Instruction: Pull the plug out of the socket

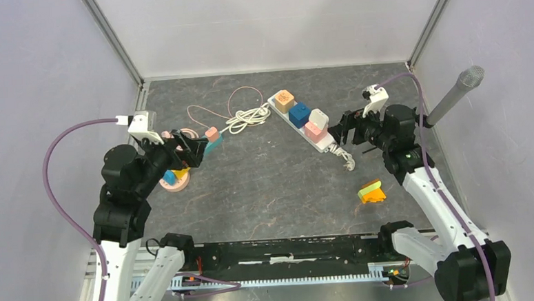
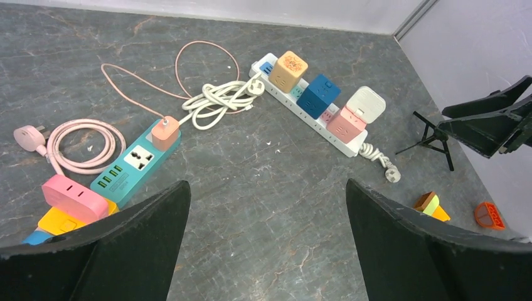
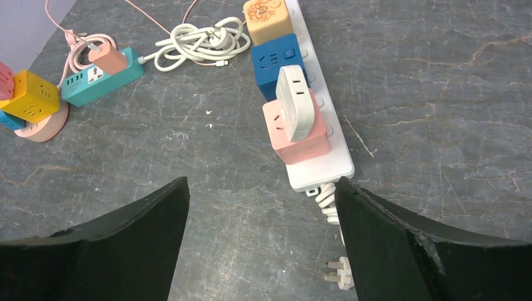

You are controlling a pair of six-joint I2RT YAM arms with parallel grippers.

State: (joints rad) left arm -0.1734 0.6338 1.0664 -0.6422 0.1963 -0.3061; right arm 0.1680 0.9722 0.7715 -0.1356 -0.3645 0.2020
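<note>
Arms tilted down; right fingers (image 3: 125, 251) spread near power strip (image 3: 320, 172); left fingers (image 2: 125, 251) spread.

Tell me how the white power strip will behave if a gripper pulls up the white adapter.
The white power strip probably lifts or slides along, since it lies loose with nothing pinning it. The white adapter sits on the pink cube, so both may come off together. The long body looks rigid, unlikely to bend.

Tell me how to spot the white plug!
Find the long white power strip slanting across the table, just right of centre. On it sit a tan cube, a blue cube and a pink cube. The white plug is the only white block, rounded, stuck onto the pink cube.
</note>
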